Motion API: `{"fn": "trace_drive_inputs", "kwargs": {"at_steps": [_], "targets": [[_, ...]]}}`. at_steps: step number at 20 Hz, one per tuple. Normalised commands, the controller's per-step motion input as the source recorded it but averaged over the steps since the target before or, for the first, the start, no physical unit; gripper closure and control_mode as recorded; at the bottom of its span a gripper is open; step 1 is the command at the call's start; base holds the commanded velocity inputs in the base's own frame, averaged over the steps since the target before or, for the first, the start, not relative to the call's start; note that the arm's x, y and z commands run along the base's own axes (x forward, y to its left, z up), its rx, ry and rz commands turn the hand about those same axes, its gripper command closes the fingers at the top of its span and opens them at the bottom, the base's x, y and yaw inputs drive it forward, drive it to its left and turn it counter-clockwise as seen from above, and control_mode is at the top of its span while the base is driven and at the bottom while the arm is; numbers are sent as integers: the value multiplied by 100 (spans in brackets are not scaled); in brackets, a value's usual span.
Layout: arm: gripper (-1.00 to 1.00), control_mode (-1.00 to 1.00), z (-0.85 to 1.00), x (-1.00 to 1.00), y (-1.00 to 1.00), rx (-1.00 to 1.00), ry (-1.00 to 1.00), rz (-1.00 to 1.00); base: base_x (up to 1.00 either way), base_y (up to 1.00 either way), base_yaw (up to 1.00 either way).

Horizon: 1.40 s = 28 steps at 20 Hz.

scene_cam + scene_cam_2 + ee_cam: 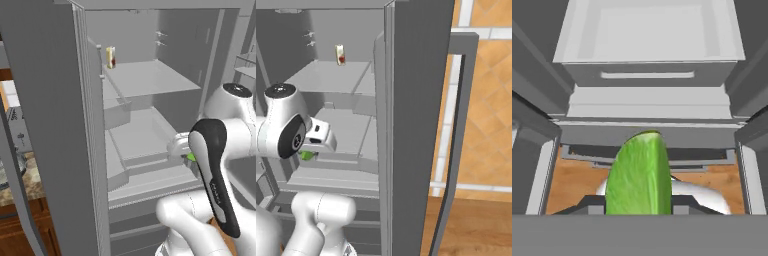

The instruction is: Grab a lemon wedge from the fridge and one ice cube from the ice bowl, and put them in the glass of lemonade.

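Observation:
The fridge [150, 80] stands open in front of me, with its grey shelves and drawers almost bare. My gripper [188, 156] hangs just in front of the lower shelf, shut on the lemon wedge [191, 157]. From the right side the same gripper [308, 155] shows the green wedge [306, 155] under the white hand. In the hand view the lemon wedge [639, 175] stands large and yellow-green between my fingertips, with the gripper [639, 206] pointing down at the fridge's lower drawers. The ice bowl and the glass of lemonade are out of view.
A slim yellow container with a red band [110, 57] stands on the upper shelf. The left fridge door [50, 125] and the right door [416, 100] stand open on either side of the arm. A granite counter [30, 180] lies behind the left door.

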Motion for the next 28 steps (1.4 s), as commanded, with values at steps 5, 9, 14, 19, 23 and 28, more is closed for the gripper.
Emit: {"fn": "trace_drive_inputs", "kwargs": {"at_steps": [5,9,14,19,23,28], "targets": [[100,-100,9,-72,-5,0,0,0,0,0,0],[100,-100,0,-8,-3,0,-1,-1,0,0,0],[100,100,0,0,0,0,0,0,-1,0,0],[100,100,0,0,0,0,0,0,-80,0,6],[100,100,0,0,0,0,0,0,-100,0,39],[100,100,0,0,0,0,0,0,-82,0,76]]}}
